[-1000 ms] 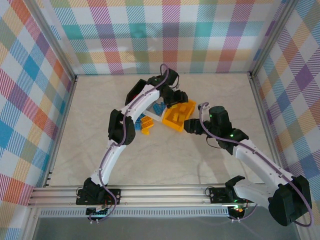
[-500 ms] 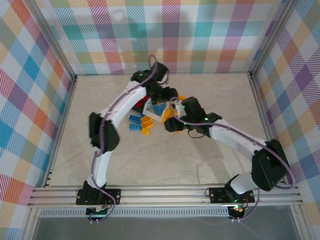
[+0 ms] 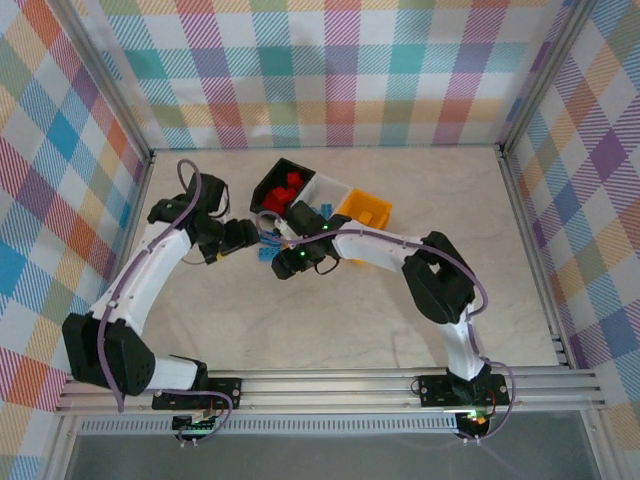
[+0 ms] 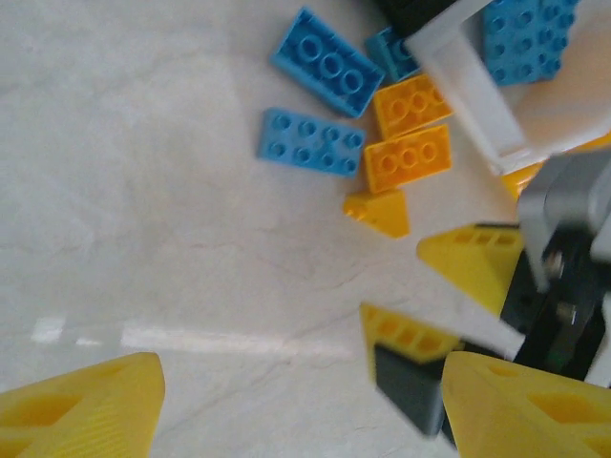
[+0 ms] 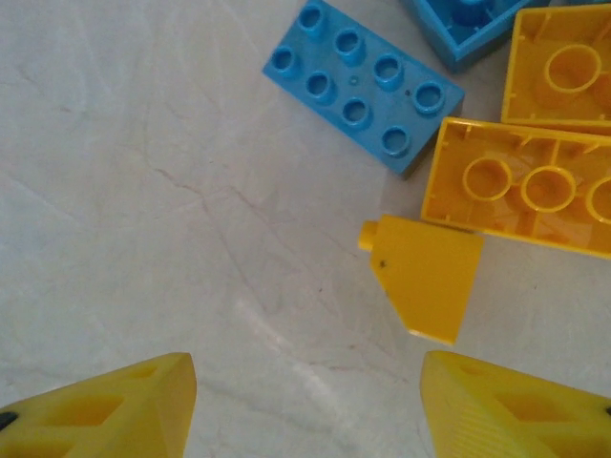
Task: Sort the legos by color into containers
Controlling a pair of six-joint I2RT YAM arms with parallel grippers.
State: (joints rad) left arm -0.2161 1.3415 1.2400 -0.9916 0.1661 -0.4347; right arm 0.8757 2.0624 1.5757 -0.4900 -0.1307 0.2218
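Loose legos lie on the table in front of the bins: three blue bricks (image 4: 326, 62) (image 4: 310, 141), two yellow-orange bricks (image 4: 409, 157) and a small yellow slope brick (image 5: 425, 277). My right gripper (image 5: 310, 405) hangs open just above the table, with the slope brick ahead of its right finger and a blue brick (image 5: 363, 86) beyond; nothing lies between the fingers. From above it (image 3: 285, 260) covers the pile. My left gripper (image 3: 250, 238) is left of the pile, open and empty (image 4: 301, 401). The black bin (image 3: 272, 180) holds red legos, the white bin (image 3: 330, 186) blue ones, and the yellow-orange bin (image 3: 365, 210) is beside it.
The three bins stand in a row at the back centre of the table. The right arm's forearm (image 3: 380, 240) runs across in front of the yellow-orange bin. Checkered walls enclose the table on three sides. Bare table lies to the left, right and front.
My left arm has swung from over the bins to the left of the pile, its jaws opening wider. My right arm has moved left from the yellow-orange bin to the loose legos.
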